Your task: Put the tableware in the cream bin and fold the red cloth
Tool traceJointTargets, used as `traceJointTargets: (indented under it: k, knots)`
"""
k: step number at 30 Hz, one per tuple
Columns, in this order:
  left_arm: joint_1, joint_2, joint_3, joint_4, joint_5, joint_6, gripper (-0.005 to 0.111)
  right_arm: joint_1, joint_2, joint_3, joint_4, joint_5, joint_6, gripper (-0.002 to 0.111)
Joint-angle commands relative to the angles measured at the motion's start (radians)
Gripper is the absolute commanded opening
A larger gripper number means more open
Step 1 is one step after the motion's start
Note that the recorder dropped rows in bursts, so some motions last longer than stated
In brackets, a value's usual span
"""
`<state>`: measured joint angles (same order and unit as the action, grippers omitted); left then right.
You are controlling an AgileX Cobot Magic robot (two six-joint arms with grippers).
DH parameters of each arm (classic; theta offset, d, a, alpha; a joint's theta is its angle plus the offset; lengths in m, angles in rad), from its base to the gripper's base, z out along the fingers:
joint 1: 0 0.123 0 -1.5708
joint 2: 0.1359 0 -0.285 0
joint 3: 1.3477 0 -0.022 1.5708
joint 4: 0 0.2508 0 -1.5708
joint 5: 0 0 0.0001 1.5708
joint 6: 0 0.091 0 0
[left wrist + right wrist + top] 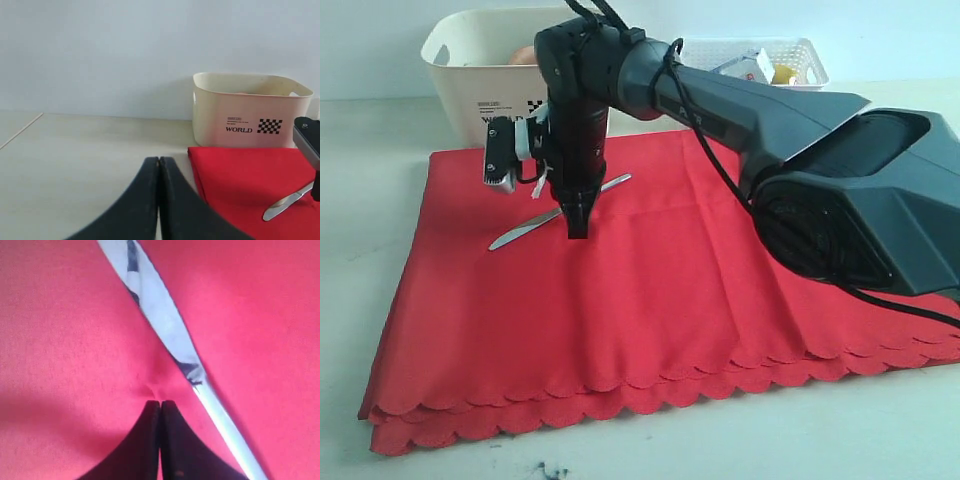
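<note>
The red cloth [650, 300] lies doubled over on the table, scalloped edges toward the front. A silver knife [520, 233] rests slantwise on its far left part. My right gripper [577, 232] points straight down with its tips on the cloth right beside the knife's middle. In the right wrist view the gripper [160, 402] is shut, the knife [160, 315] passes beside the tips, not between them, and the cloth [60, 315] puckers slightly at the tips. The cream bin [470, 90] stands behind the cloth. My left gripper [159, 159] is shut and empty over bare table, left of the cloth [240, 180].
A white lattice basket [750, 50] holding a milk carton [750, 68] and something yellow stands at the back right. The right arm's bulky body [860, 200] stretches over the cloth's right half. Something brownish shows inside the cream bin [250, 110].
</note>
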<state>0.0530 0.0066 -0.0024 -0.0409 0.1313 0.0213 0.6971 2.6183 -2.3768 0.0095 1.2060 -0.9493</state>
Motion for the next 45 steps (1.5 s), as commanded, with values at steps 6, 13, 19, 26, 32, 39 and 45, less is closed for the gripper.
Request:
traceJointTargets:
  k: [6,13,19,26,32,39,45]
  knots:
    - [-0.005,-0.007,0.002,0.0,-0.003,0.001,0.002,0.027,-0.004,-0.015,-0.001,-0.104,-0.023,0.031]
    - [-0.005,-0.007,0.002,0.0,-0.003,0.001,0.002,0.025,0.001,-0.015,-0.009,-0.115,-0.016,0.047]
    - [-0.005,-0.007,0.002,0.0,-0.003,0.001,0.002,0.001,0.028,-0.015,-0.004,-0.171,-0.016,0.047]
    - [-0.005,-0.007,0.002,0.0,-0.003,0.001,0.002,-0.072,0.051,-0.015,0.213,-0.14,-0.016,0.044]
    - [-0.005,-0.007,0.002,0.0,-0.003,0.001,0.002,-0.098,0.058,-0.015,0.247,0.01,-0.019,0.038]
    - [-0.005,-0.007,0.002,0.0,-0.003,0.001,0.002,-0.098,0.055,-0.014,0.257,0.015,-0.016,0.036]
    - [-0.005,-0.007,0.002,0.0,-0.003,0.001,0.002,-0.093,0.036,-0.014,0.301,0.015,0.016,0.027]
